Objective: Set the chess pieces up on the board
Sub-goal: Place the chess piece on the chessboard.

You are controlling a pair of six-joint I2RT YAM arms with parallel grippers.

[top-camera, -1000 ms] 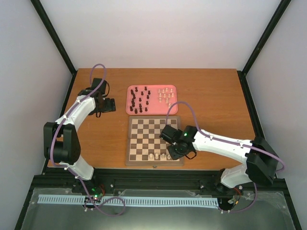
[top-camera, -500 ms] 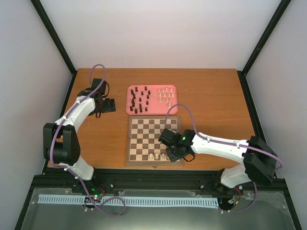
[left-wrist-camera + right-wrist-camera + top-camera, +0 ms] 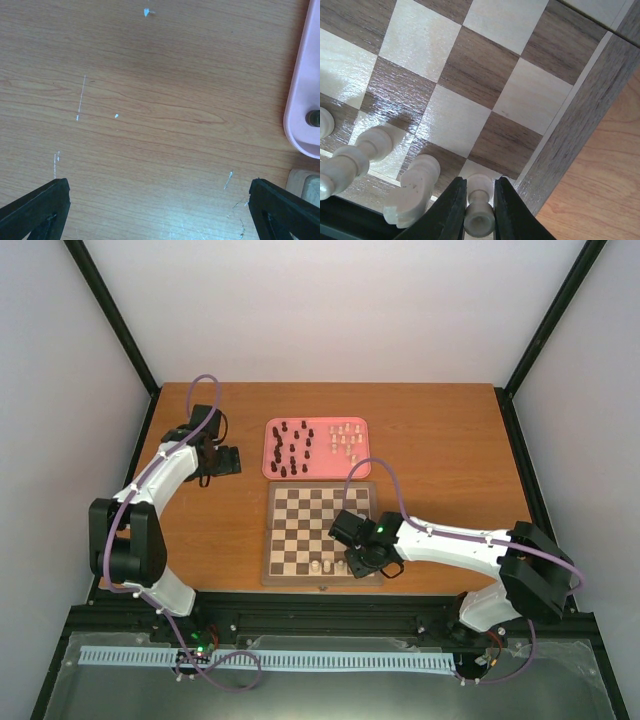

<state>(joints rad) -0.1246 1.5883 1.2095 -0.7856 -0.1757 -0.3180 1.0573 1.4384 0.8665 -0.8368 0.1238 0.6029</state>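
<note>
The board (image 3: 275, 540) lies at the near edge of the table. My right gripper (image 3: 362, 562) is over its near right corner. In the right wrist view it (image 3: 480, 189) is shut on a cream-white piece (image 3: 479, 216), held upright over the corner cream square. I cannot tell if its base touches the square. A cream knight (image 3: 413, 186) and another cream piece (image 3: 356, 159) stand just left of it in the near row (image 3: 327, 566). Dark brown pieces (image 3: 290, 448) and cream pieces (image 3: 346, 438) stand on the pink tray (image 3: 268, 465). My left gripper (image 3: 230, 460) is open and empty over bare table, left of the tray.
In the left wrist view the tray's rounded edge (image 3: 300, 95) with one dark piece (image 3: 314, 118) is at the right, and a corner of the board (image 3: 304, 181) shows below it. Black frame posts and white walls enclose the table.
My right gripper has come down slightly, over the board's near right corner, with the cream piece still in it. The left arm has not moved.
</note>
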